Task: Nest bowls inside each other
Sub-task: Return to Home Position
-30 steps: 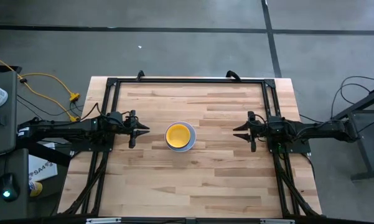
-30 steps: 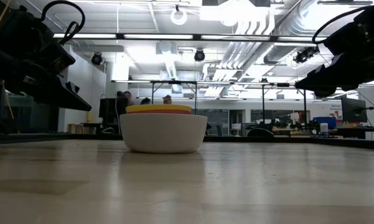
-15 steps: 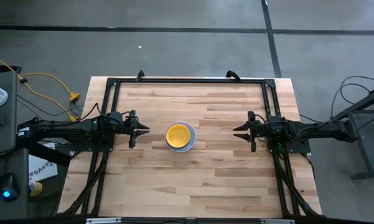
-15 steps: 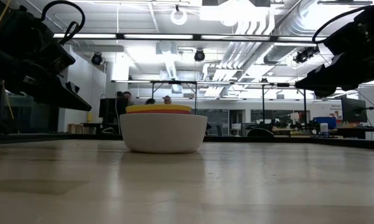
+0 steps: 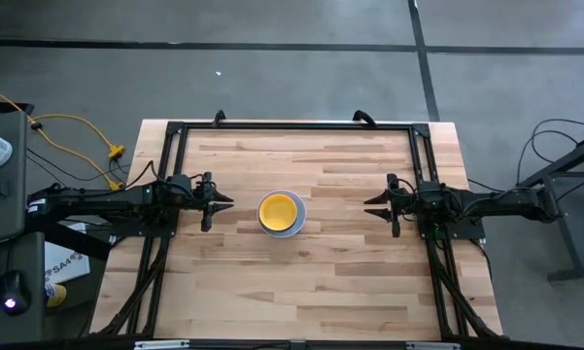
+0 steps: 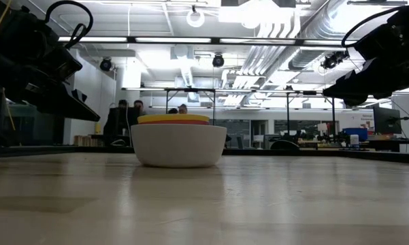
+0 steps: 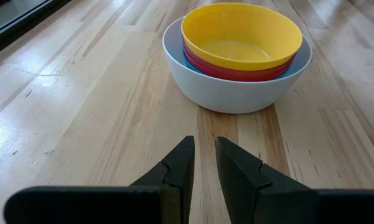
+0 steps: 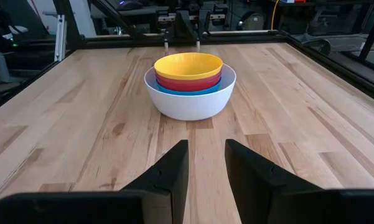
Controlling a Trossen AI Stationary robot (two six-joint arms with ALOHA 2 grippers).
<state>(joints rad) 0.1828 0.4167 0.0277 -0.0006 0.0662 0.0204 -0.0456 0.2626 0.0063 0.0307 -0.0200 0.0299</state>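
People behind (image 6: 126, 110) shifted; left gripper (image 5: 228, 202), right gripper (image 5: 368, 204) apart from half-hidden bowls (image 5: 281, 213)

Slim matte black arms (image 5: 97, 202), tapered black fingers (image 7: 179, 167)

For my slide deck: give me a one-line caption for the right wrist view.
Yellow bowl nested topmost in the white bowl, on the table ahead of the open right gripper.
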